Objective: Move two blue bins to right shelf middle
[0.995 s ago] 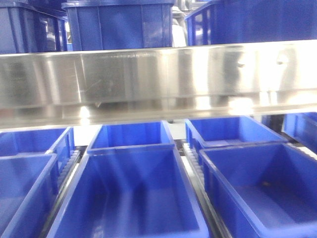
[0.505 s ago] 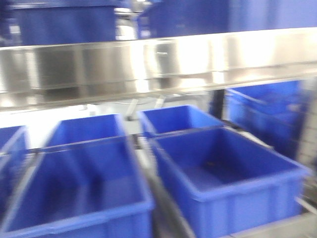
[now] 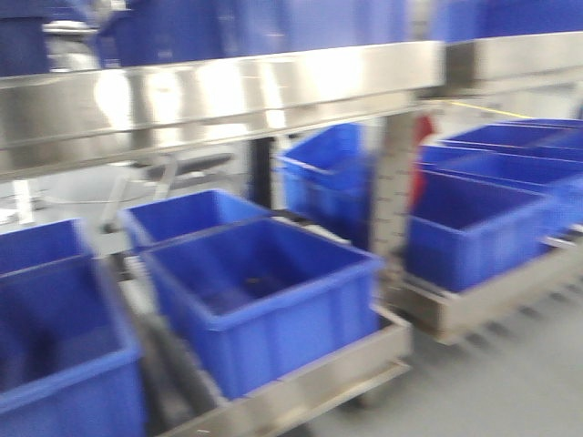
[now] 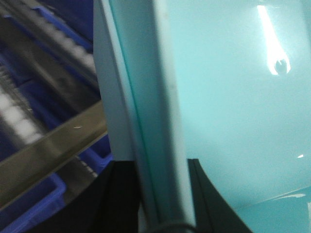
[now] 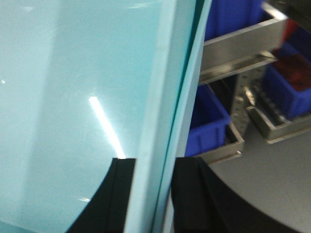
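A pale cyan bin (image 4: 233, 121) fills the left wrist view. My left gripper (image 4: 163, 187) is shut on its thick rim, one black finger (image 4: 119, 199) outside and one inside. The same pale cyan plastic (image 5: 63, 97) fills the right wrist view, where my right gripper (image 5: 153, 191) is shut on the opposite rim. The rim edge looks doubled; I cannot tell whether two bins are nested. In the front view a wide shiny steel rail (image 3: 209, 96) spans the near rack, and a second rack at the right has a rail at the same height (image 3: 519, 55). Neither gripper nor cyan bin shows there.
Dark royal-blue bins (image 3: 264, 291) sit on the near rack's lower tier, more on the right rack (image 3: 474, 228). A perforated steel post (image 3: 396, 182) stands between the racks. Grey floor (image 3: 510, 382) lies at the lower right. The right wrist view shows steel rails (image 5: 238, 48) and blue bins (image 5: 209, 121).
The front view has swung to the right: the near rack and its blue bins have slid left, and the post, the second rack and the floor have come into view.
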